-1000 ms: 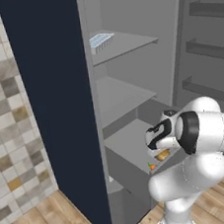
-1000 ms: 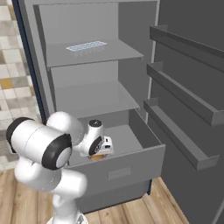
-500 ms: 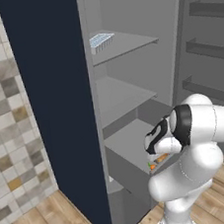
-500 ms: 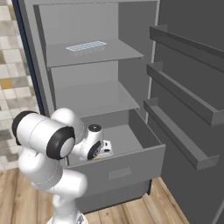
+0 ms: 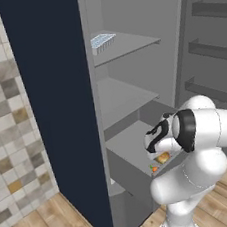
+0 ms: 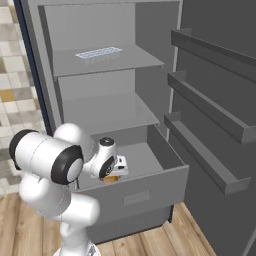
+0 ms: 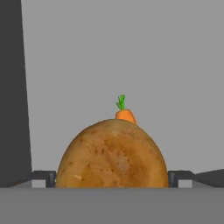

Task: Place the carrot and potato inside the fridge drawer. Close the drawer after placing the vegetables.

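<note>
- The gripper (image 7: 112,177) is sitting low at the bottom of the hand view, its dark fingertips (image 7: 43,177) flanking the potato (image 7: 113,155); whether they are actually pressing on it cannot be told.
- The potato, a rounded golden-brown lump with a speckled, matte skin, is bulging across the lower centre of that frame.
- The carrot (image 7: 125,114), smooth bright orange with a small green tuft, is peeking just above the potato, lying on the flat grey floor.
- In the right base view, the fridge drawer (image 6: 150,187), a plain grey box, is standing pulled out at centre frame.
</note>
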Robot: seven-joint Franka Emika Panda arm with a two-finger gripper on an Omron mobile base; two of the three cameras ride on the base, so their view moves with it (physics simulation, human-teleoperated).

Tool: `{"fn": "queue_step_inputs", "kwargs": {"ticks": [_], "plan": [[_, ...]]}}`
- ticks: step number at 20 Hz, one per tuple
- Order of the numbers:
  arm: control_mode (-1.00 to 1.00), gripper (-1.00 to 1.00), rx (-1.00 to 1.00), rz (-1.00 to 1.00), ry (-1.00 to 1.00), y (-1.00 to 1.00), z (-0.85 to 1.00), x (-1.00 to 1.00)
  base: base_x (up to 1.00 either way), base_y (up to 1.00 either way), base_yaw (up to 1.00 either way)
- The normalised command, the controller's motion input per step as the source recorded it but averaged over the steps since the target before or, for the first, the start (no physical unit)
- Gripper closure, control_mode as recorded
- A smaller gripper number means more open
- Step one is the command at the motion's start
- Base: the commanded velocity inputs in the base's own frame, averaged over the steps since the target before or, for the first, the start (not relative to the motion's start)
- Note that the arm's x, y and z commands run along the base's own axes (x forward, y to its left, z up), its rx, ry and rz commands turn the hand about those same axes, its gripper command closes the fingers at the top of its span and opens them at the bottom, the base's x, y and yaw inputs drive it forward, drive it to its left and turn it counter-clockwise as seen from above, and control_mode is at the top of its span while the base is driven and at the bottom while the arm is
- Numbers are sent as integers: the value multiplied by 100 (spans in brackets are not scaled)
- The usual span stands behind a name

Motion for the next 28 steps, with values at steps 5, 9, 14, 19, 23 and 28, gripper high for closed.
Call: {"fn": "queue_step_inputs", "kwargs": {"ticks": [5,9,14,19,23,28], "plan": [[-100,-100,0,-1,0,17,9,26,0,0,0],[-100,-100,0,0,8,11,-12,5,0,0,0],[-100,-100,0,0,4,0,-33,3,0,0,0],[-100,-100,0,0,-2,0,-44,10,0,0,0],[-100,-100,0,0,-5,0,-63,-1,0,0,0],[-100,-100,0,0,-10,0,-46,17,0,0,0]]}}
